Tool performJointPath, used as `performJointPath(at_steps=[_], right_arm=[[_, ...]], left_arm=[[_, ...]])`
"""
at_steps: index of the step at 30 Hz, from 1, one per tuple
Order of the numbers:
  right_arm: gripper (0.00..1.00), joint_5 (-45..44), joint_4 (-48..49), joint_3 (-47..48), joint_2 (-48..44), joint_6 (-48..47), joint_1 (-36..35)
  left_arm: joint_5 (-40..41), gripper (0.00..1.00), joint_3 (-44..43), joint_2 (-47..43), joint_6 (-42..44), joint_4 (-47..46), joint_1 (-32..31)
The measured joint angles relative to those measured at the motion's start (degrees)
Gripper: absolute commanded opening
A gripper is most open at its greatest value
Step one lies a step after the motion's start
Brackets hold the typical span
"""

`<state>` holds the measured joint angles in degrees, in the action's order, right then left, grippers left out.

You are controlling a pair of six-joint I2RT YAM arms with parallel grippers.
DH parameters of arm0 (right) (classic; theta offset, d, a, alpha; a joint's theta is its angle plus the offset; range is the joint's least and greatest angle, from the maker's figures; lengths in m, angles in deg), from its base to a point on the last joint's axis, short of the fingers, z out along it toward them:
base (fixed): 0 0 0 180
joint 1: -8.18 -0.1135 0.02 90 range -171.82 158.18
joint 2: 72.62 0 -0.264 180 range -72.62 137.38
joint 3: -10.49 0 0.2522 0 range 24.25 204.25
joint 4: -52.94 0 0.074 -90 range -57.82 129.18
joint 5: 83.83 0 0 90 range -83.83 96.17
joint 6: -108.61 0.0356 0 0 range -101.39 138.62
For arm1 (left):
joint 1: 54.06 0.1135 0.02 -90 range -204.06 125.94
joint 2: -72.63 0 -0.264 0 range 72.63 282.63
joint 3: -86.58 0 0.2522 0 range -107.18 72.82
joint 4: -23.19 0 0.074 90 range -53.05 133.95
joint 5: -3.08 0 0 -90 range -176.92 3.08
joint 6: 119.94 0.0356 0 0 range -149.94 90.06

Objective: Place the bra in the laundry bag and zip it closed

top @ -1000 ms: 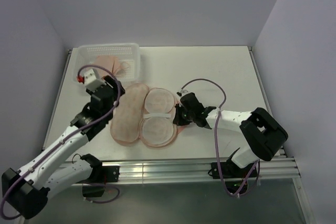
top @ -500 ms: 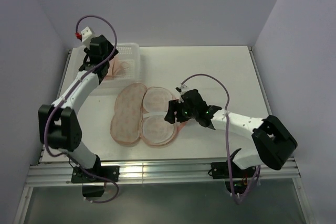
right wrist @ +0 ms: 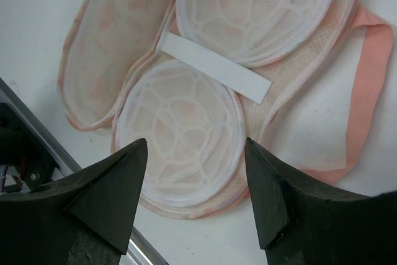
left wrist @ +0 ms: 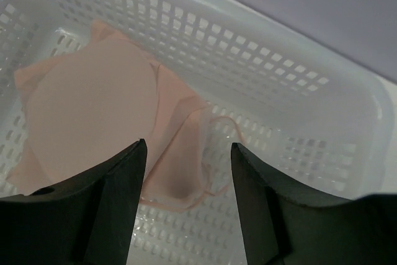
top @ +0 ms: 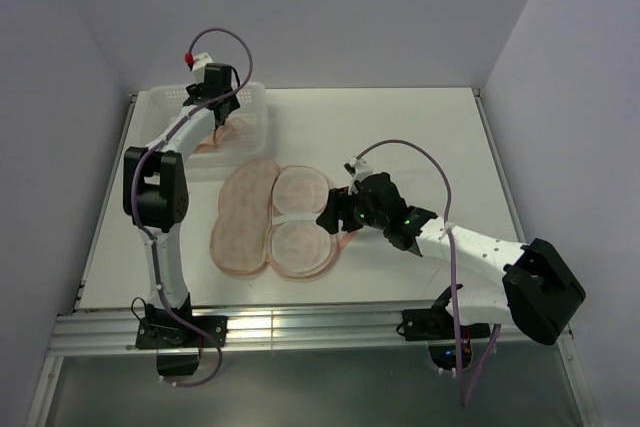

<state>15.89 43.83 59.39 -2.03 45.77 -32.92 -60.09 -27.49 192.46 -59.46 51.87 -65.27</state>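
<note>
Left gripper (left wrist: 187,153) — just above bra (left wrist: 87,103)

— Where is the left arm (top: 152,182)?
— Stretched far forward along the left side. The left hand (left wrist: 186,153) tips downward, fingers apart, nothing between them.
— And the right arm (top: 470,242)?
— Reaching low and inward toward the middle. The right hand (right wrist: 192,147) gapes wide too, empty.
</note>
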Motion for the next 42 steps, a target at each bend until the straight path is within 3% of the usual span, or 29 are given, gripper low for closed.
performJointPath(at_steps=[7,17,20,21,24,31,42], right_arm=[[0.70,-1.2,0.4,-0.7,-1.2,0.0,0.0],[0.70,-1.2,0.7,-0.7,-1.4,0.5,-0.3],[0.70,-1.2,0.9,-0.7,-1.4,0.5,-0.9],[0.70,-1.3,0.9,-0.7,-1.4,0.5,-1.0],[0.70,-1.4,0.9,-0.7,-1.4,0.5,-1.0],[0.69,-1.8,0.9,-0.7,-1.6,0.5,-1.0],[0.69,-6.3,-0.1,-0.7,-10.0,2.0,-1.0]], left_arm=[[1.3,0.53,-1.1,4.2,3.1,2.4,0.0],[1.0,0.53,-3.8,8.8,5.4,2.5,-0.5],[0.8,0.32,-3.9,9.7,5.7,2.5,-0.6],[0.7,0.19,-4.0,9.8,5.7,2.6,-0.6],[0.4,0.00,-4.2,10.2,6.1,2.4,-0.6],[0.5,0.00,-2.6,8.2,6.5,0.9,-0.7],[6.0,0.00,8.2,-18.5,10.7,-8.6,-6.8]])
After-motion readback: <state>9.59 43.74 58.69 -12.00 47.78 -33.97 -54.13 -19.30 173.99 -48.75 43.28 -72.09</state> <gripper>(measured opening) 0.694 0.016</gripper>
